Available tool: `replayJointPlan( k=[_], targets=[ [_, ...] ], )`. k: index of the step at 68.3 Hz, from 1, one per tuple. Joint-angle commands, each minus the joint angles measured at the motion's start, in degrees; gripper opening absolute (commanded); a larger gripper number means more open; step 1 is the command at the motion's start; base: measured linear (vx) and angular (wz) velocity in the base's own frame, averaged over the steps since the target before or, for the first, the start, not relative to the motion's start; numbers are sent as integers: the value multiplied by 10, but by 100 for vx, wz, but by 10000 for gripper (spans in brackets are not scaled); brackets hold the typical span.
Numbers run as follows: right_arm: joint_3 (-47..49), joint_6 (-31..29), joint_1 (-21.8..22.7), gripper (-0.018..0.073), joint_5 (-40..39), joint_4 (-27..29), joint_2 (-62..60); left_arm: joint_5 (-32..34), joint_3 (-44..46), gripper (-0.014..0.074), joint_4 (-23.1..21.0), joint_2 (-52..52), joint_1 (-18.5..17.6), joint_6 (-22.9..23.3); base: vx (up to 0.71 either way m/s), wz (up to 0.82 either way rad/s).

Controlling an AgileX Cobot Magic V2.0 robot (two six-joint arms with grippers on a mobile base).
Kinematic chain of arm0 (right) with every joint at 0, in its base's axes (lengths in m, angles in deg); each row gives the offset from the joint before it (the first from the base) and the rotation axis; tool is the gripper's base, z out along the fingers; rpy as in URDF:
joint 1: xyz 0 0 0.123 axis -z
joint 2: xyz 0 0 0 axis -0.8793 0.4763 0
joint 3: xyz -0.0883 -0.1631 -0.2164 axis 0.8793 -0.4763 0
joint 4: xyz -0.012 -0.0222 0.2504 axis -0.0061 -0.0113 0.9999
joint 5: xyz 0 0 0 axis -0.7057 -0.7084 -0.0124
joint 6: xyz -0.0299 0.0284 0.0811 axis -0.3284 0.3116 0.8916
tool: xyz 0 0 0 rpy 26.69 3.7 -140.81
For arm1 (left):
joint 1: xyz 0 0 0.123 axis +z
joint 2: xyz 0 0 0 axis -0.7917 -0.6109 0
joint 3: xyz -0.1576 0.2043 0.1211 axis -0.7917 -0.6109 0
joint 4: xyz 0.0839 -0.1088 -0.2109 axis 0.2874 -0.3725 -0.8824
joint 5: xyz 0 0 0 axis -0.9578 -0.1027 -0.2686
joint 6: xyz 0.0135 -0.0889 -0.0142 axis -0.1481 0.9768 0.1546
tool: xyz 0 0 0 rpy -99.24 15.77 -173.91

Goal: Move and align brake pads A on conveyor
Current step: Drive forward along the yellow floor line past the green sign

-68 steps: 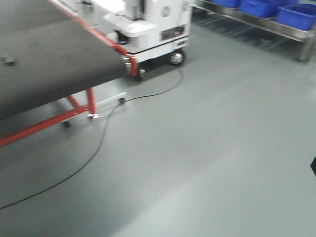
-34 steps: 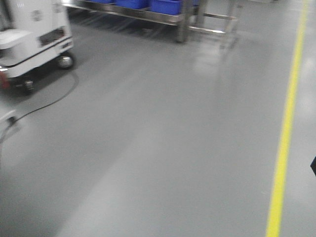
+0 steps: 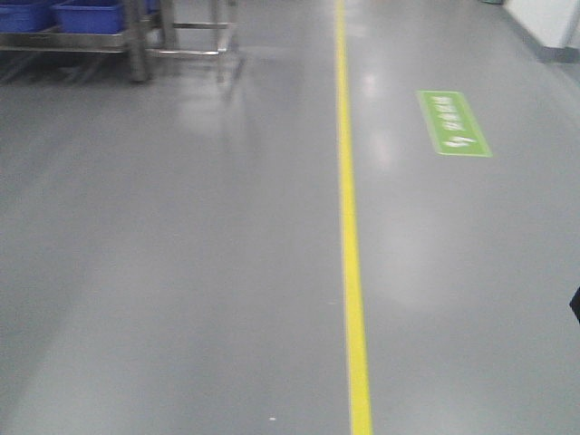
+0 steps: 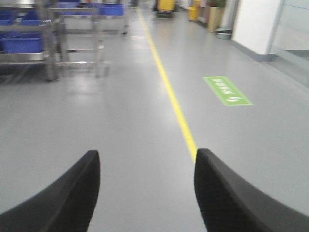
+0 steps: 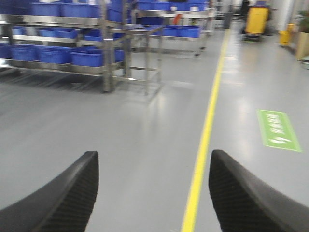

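Exterior front-facing view takes in bare grey floor point(image 3: 181, 272) with a yellow line point(image 3: 352, 272) running up the middle. A green floor marking point(image 3: 453, 122) lies to the right of the line. At the upper left stands a steel rack point(image 3: 136, 45) carrying blue bins point(image 3: 86, 14). The frame is somewhat blurred. Neither the brake pads nor the conveyor shows in any view, so their place cannot be told.

Left wrist view looks low along the floor. The left tool point(image 4: 147, 159) has its two dark fingers point(image 4: 72, 198) spread wide apart, with nothing between them but floor. The yellow line passes between the fingers, closer to the right-hand one, and the green marking sits further off to the right.

Right wrist view shows the right tool point(image 5: 154, 157) likewise spread wide and holding nothing. Racks of blue bins fill the upper left, and a yellow cart point(image 5: 256, 19) stands far off beyond the line.
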Motion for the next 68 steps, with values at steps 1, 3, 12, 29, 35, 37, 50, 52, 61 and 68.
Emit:
replayJointPlan(
  k=[1,3,12,29,35,37,50,52,61,68],
  targets=[
    [17,-3,0,471,-42,-5,5,40,16,407,-4,-8,0,0,-6,-84],
    [17,-3,0,471,-42,-5,5,40,16,407,-4,-8,0,0,-6,-83],
    [17,-3,0,471,-42,-5,5,40,16,407,-4,-8,0,0,-4,-72],
    [17,-3,1,471,-42,-5,5,40,16,407,-4,-8,0,0,2,-38],
    [17,-3,1,471,-42,-5,5,40,16,407,-4,-8,0,0,9,-10],
    [17,-3,1,471,-42,-5,5,40,16,407,-4,-8,0,0,11,-7],
    [17,-3,1,471,-42,-5,5,40,16,407,-4,-8,0,0,14,-11],
    [17,-3,1,471,-42,-5,5,40,16,407,-4,-8,0,0,20,-12],
    [17,-3,1,471,-42,-5,5,40,16,407,-4,-8,0,0,24,-8],
    [17,-3,1,471,-42,-5,5,40,16,407,-4,-8,0,0,31,1]
  ],
)
